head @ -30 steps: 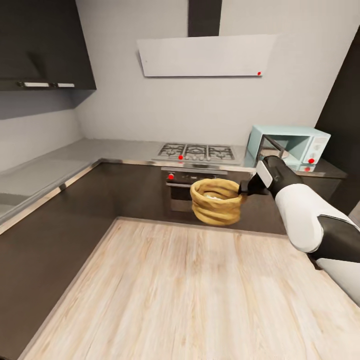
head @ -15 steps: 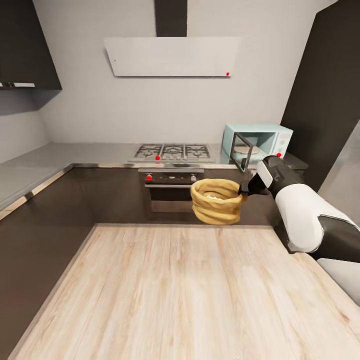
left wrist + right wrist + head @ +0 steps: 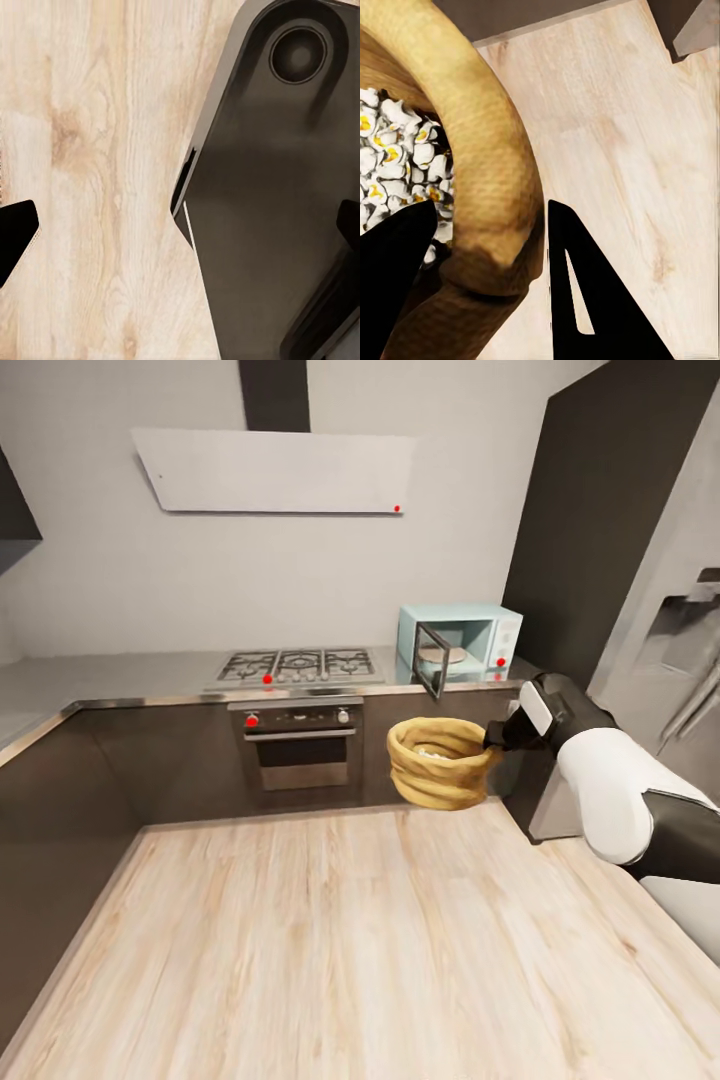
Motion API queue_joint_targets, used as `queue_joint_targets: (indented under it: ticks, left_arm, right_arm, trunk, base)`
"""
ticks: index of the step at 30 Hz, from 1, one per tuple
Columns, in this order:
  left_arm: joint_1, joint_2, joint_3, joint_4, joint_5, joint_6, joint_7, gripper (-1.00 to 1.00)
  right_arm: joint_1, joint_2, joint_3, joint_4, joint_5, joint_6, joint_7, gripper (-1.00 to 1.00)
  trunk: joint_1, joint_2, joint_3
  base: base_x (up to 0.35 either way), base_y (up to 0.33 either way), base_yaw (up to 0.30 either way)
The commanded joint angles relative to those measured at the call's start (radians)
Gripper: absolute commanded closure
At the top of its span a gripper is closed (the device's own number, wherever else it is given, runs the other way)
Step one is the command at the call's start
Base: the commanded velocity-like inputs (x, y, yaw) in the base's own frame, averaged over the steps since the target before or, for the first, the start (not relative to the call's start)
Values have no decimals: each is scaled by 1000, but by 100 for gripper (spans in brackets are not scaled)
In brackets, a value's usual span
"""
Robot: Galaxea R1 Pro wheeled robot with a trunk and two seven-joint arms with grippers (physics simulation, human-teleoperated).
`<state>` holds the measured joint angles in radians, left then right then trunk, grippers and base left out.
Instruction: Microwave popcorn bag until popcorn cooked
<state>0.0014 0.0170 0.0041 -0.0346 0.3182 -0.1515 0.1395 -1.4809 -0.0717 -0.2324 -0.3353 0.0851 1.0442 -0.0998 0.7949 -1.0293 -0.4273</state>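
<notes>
Right gripper [image 3: 494, 737]: visible in the head view at the right edge of the popcorn bag [image 3: 440, 763], its fingers hard to make out there. In the right wrist view the two dark fingers [image 3: 585, 292] were clamped on the bag's rolled rim, one inside the mouth and one outside.

Popcorn bag: held in the air over the wooden floor [image 3: 350, 940], in front of the dark cabinets, below and near the microwave [image 3: 460, 645].

Popcorn [image 3: 394, 161]: white pieces with yellow spots, inside the bag; partly covered by the inner finger.

Microwave: stood on the countertop [image 3: 120, 675] beside the gas hob [image 3: 295, 665], door swung open; the interior was too small to read clearly.

Right arm: reached forward, white forearm cut off at the frame edge.

Left gripper [image 3: 180, 232]: only two dark fingertips showed at the frame edges, set wide apart, with the floor and a dark part of the robot's base [image 3: 277, 187] beyond.
</notes>
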Motion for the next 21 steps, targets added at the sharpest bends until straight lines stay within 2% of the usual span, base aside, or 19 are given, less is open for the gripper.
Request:
queue_joint_targets:
  ticks: [1,21]
  left_arm:
    - [0,0,-2,-1,3,-2,2,-100]
    - [0,0,4,-1,4,-2,2,-100]
  right_arm:
    - [-1,1,-8,-1,7,3,0,100]
    - [-1,0,-8,-2,7,3,0,100]
  trunk:
    - [0,-1,-1]
    - [0,-1,-1]
  base:
    - [0,0,-288]
    - [0,0,-281]
